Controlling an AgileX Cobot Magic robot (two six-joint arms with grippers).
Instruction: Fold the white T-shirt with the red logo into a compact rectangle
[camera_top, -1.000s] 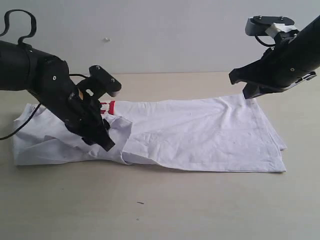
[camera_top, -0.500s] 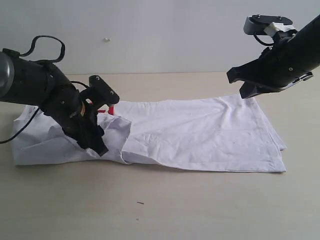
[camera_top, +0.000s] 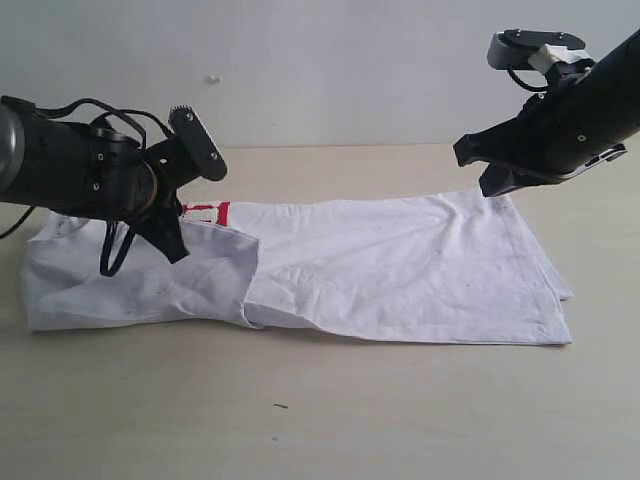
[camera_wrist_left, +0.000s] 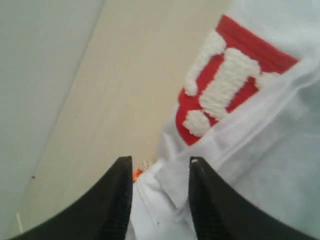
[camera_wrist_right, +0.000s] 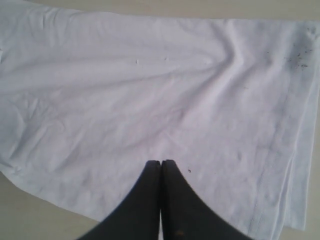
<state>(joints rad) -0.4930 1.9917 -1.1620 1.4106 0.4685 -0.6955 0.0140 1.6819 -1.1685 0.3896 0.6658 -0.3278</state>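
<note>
While shirt (camera_top: 400, 270) lies on table (camera_top: 400, 420) as long strip, we keep left gripper (camera_wrist_left: 159, 167) parted, empty, just above logo (camera_wrist_left: 225, 85) end, likely for next grasp. Right gripper (camera_wrist_right: 161, 165) pressed together, holding nothing, hovers above other end, clear of cloth.
</note>
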